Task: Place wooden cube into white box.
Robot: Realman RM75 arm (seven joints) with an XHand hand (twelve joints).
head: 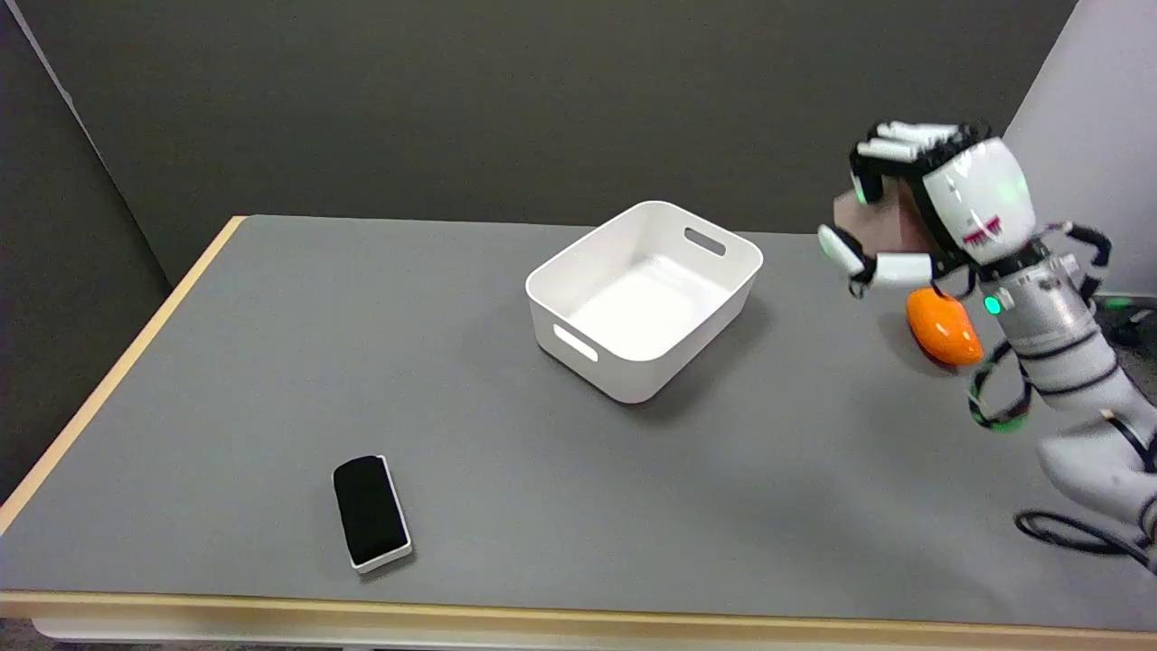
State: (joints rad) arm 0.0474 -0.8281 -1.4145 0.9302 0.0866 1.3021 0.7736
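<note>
The white box (pixel 644 298) stands open and empty near the middle of the grey table, turned at an angle. To its right, above the table's far right part, my right hand (pixel 922 212) grips the wooden cube (pixel 881 226). The fingers curl over the cube's top and the thumb sits under its near side. Only the cube's brownish front face shows; the rest is hidden by the hand. Hand and cube are raised off the table, apart from the box.
An orange rounded object (pixel 945 327) lies on the table just below the hand. A black eraser with a white base (pixel 371 512) lies near the front left. A grey wall runs behind the table; cables trail at the lower right.
</note>
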